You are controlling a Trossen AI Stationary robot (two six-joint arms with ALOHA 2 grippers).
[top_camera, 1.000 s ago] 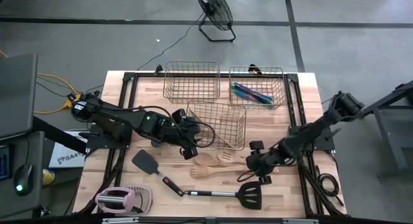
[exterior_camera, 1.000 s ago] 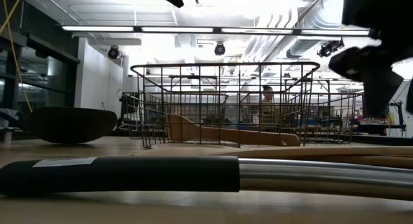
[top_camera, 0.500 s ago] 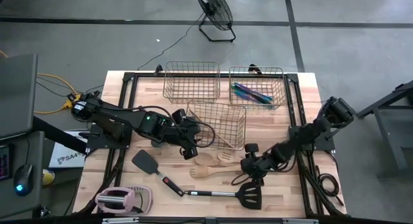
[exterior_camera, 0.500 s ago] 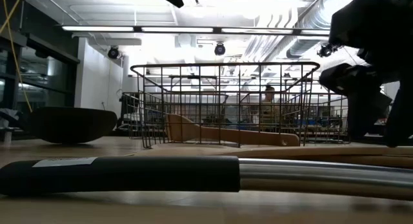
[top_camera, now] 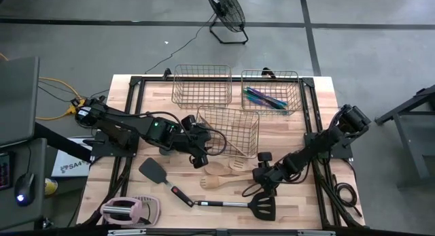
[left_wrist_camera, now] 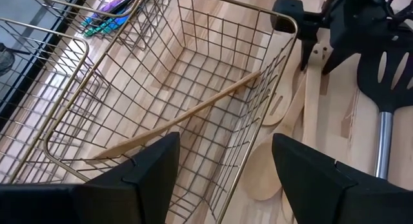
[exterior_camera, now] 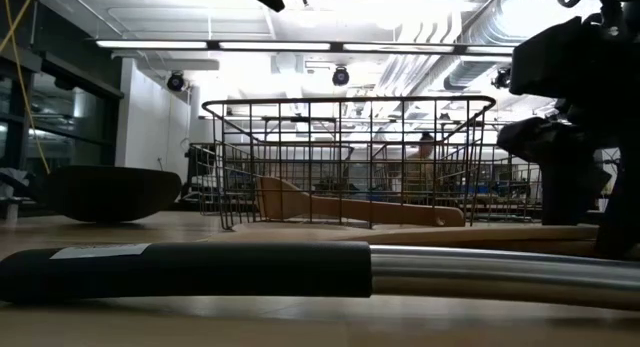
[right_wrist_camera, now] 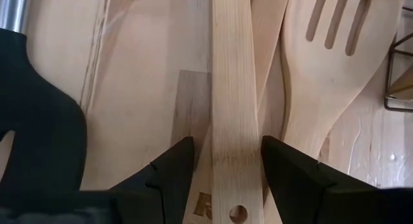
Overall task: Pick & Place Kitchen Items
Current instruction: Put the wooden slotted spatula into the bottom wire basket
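Right arm reaching from the table's right edge inward, low over the near-centre of the table; right gripper down at the cluster of pale wooden utensils, fingers apart and straddling one wooden handle, not seen pressing on it, handle flat on the table. Slotted wooden spatula just beside that handle, touching other wooden pieces. Black slotted spatula with steel shaft lying just on the near side of the right gripper; black head also at the edge of the right wrist view. Left arm stretched from the left edge toward centre; left gripper hanging at the near corner of the middle wire basket, fingers wide apart, nothing between them. One wooden utensil lying diagonally inside that basket. Iridescent purple-teal pieces in the far right basket; far left basket beside it. Second black spatula on the near left of the table, pink-and-white gadget at the near left edge. Table of pale wood slats with black frame. Grey floor around, floor fan beyond the far edge; ceiling strip lights and a person in the room behind, seen through the basket in the low view
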